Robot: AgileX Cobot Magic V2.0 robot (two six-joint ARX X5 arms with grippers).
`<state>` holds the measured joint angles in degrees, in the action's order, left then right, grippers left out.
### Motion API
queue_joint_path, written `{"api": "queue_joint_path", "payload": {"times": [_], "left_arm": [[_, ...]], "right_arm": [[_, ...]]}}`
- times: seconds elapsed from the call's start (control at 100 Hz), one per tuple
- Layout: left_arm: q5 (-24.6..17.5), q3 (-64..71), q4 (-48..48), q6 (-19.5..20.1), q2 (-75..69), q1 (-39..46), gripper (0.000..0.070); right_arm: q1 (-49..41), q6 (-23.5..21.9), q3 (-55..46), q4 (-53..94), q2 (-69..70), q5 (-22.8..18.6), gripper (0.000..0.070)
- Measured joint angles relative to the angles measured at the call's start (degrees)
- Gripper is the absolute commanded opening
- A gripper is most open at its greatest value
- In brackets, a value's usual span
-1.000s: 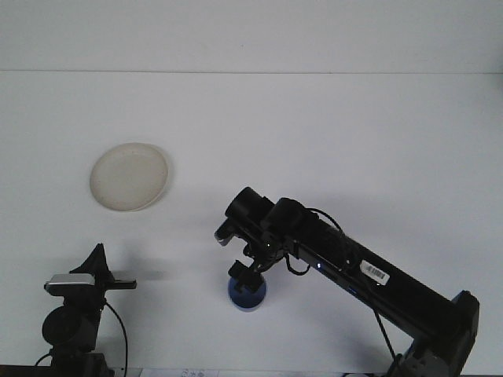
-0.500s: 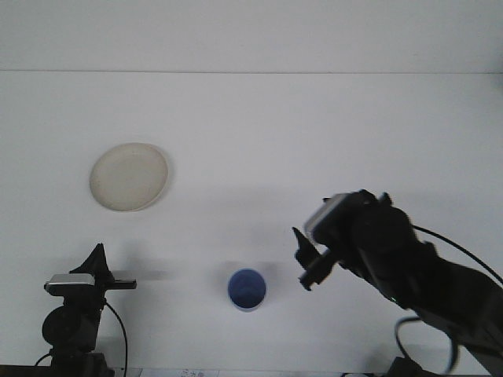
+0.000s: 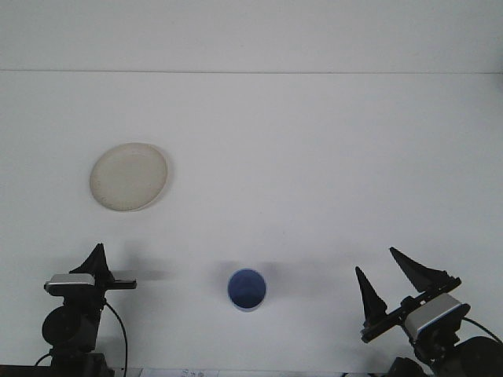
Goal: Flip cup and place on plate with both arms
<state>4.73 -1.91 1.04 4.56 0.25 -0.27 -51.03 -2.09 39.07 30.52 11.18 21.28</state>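
A blue cup (image 3: 247,289) stands upright on the white table near the front edge, its mouth facing up. Nothing touches it. The cream plate (image 3: 129,176) lies bare at the far left. My right gripper (image 3: 375,261) hangs high at the front right, open, its two dark fingers pointing level toward the back and holding nothing, well right of the cup. At the front left corner my left gripper (image 3: 96,263) rests low, seen edge-on, left of the cup and below the plate.
The white table (image 3: 314,157) runs back to a pale wall. Cables hang from the left arm's base (image 3: 72,330) at the bottom edge.
The right arm has let go of the cup and pulled back from over it to the front right corner. The cup stays upright in place. The left arm has not moved.
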Motion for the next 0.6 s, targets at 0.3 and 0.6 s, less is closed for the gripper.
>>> {"api": "queue_joint_path", "payload": {"times": [0.3,0.6], "left_arm": [[0.0,0.0,0.0,-4.2,0.0,0.0,0.0012],[0.0,0.0,3.3,-16.0,0.0,0.0,0.0012]], "right_arm": [[0.0,0.3,-3.8,1.0,-5.2,0.0,0.0490],[0.0,0.3,-3.9,2.4,-5.2,0.0,0.0490]]}}
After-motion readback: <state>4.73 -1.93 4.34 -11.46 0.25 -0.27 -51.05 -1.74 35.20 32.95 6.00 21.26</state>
